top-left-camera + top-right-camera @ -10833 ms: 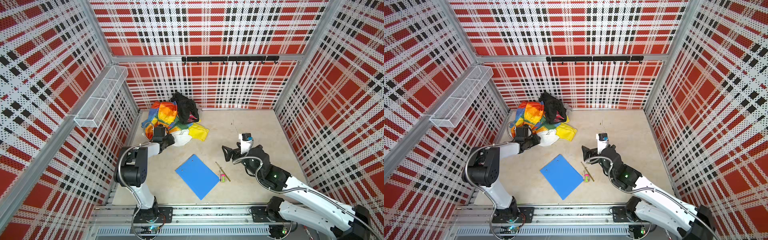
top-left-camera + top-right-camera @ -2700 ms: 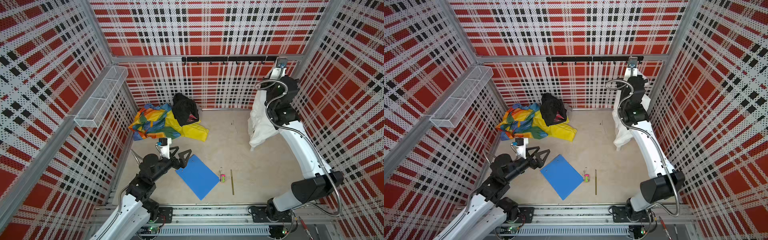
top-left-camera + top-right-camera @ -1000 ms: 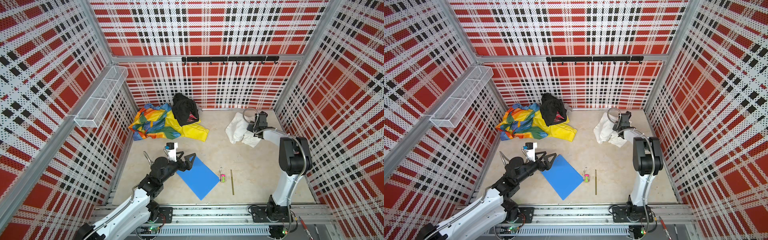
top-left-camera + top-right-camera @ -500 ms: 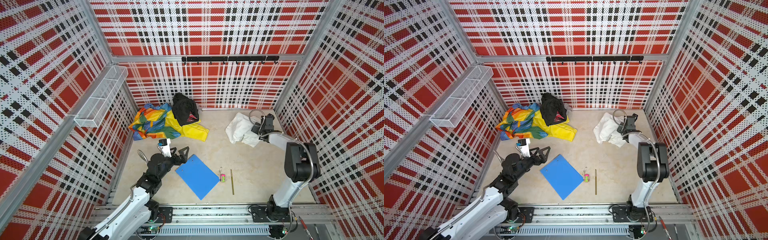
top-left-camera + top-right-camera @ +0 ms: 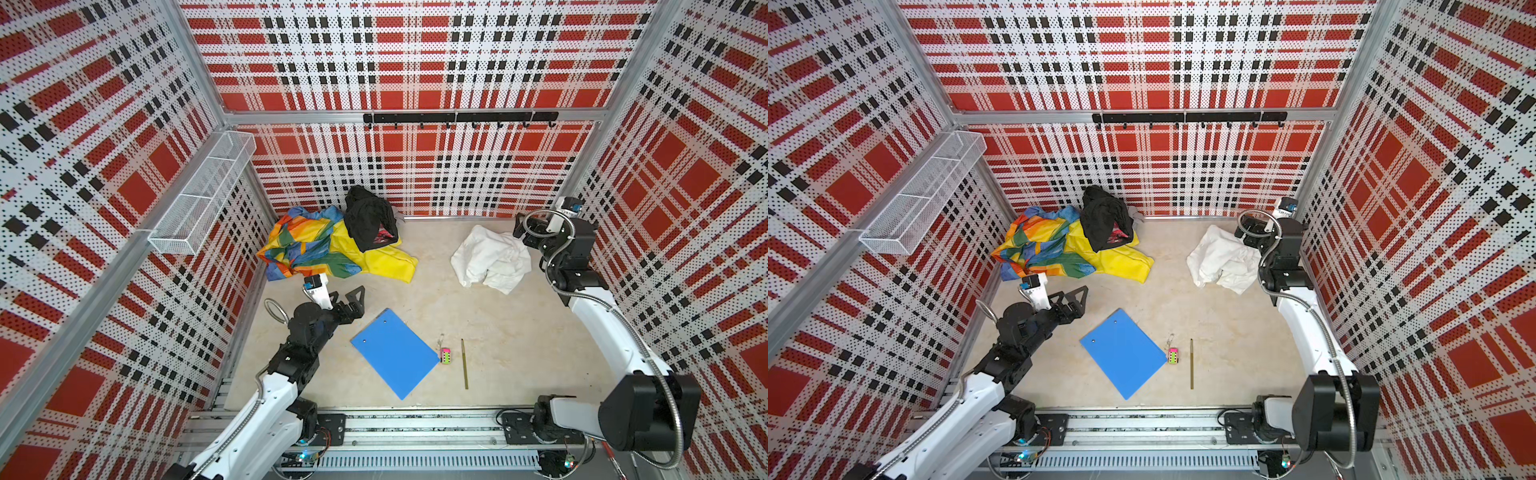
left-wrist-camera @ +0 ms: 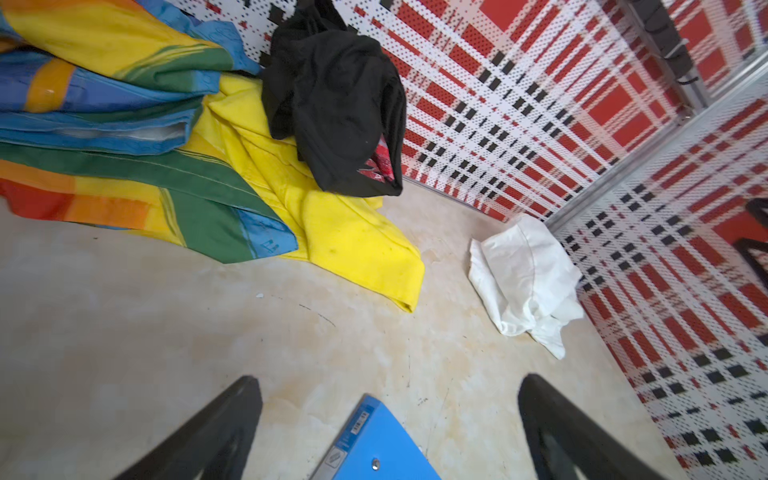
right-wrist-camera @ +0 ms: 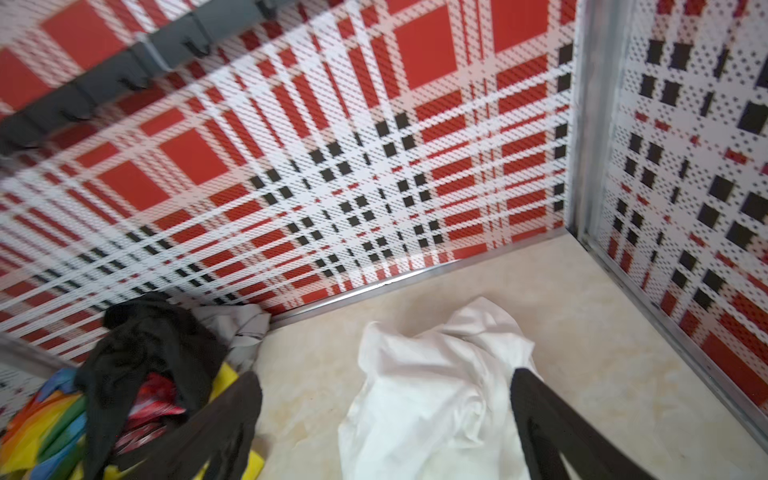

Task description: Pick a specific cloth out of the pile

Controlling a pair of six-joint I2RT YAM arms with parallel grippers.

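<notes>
Fingers (image 7: 540, 415) of your right gripper (image 7: 384, 376) stand spread wide and grasp nothing. The cloth (image 7: 436, 395) lies slack beneath them, and you cannot tell from these views whether a tip brushes it. Your left gripper (image 5: 347, 296) is just as wide and just as empty.

Take the blue clipboard (image 5: 392, 353) as your mark. Biggest is the pile (image 5: 328, 245), beyond the clipboard's far corner on the left arm's side. It is made up of the rainbow cloth (image 5: 301, 245), the yellow cloth (image 5: 388, 264) trailing out toward the clipboard, and the black garment (image 5: 368, 218) slumped on top (red lining showing at its hem). Nothing grips it, so it sags as fabric will.

Next comes the cloth (image 5: 490, 259) you want. It lies crumpled beyond the clipboard on the right arm's side, well apart from it and from the pile, with bare floor (image 5: 436, 291) between. That gap is the point, I judge: lying alone, it cannot be mistaken for part of the heap, and open right jaws suit a cloth meant to rest there.

Your left gripper hangs just beside the clipboard's far left edge, I judge to keep clear. Smallest are a thin stick (image 5: 464, 363) and a pink-and-green trinket (image 5: 445, 356) by the clipboard's right edge, the trinket touching it or nearly so.
</notes>
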